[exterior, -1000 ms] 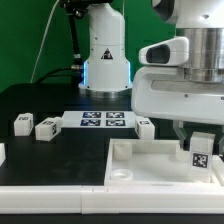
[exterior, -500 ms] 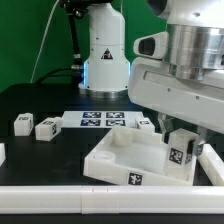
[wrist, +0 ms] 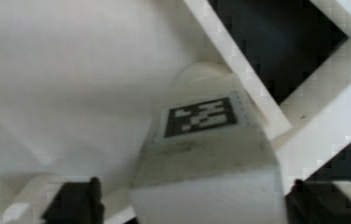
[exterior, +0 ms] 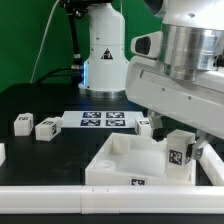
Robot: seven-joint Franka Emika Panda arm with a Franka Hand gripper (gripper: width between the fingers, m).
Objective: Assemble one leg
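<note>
Legs point(exterior: 22, 122) and point(exterior: 46, 127) lie loose at the exterior view's left, beside the marker board point(exterior: 103, 120). Rightward, over the white tabletop piece point(exterior: 120, 160), the gripper point(exterior: 180, 152) is opening its fingers around a tagged leg point(wrist: 204, 150).

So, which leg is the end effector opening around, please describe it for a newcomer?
Find the large white tray-like piece at the front of the table. Above its corner on the exterior view's right hangs the end effector, opening around the leg, a white block with a black-and-white tag. The other legs lie loose on the black table.
</note>
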